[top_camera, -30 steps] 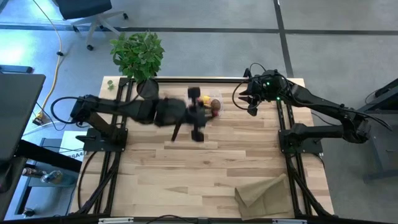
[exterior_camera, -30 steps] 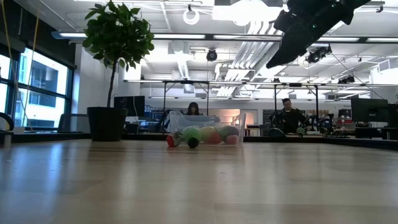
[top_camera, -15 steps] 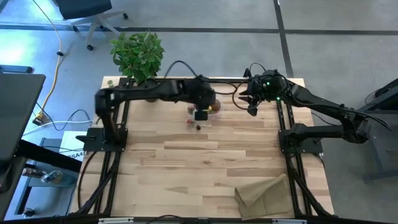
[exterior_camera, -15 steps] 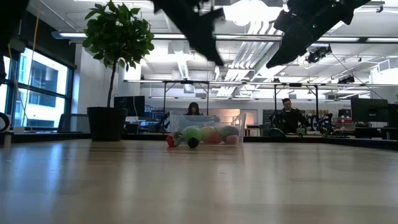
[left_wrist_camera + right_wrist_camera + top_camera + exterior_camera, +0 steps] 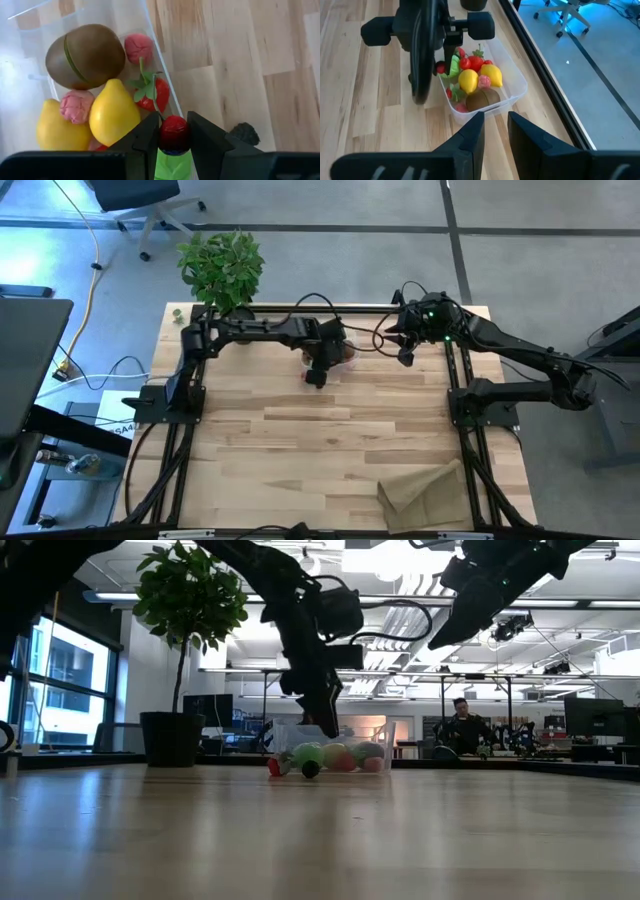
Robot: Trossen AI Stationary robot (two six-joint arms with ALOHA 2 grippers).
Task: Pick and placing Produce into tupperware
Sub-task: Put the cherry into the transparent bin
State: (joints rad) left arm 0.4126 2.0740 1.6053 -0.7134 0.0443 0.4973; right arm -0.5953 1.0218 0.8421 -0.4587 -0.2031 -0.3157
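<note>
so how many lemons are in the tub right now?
2. Both sit in the tub, side by side next to the kiwi: one lemon by the strawberry, the other lemon beyond the pink berry. More fruit may be hidden.

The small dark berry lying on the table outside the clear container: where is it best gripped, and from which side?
Probably across its middle, coming straight down from above. The dark berry is small and roundish, low on the table, so a level approach finds little to hold. Keep the fingers clear of the tupperware wall nearby.
</note>
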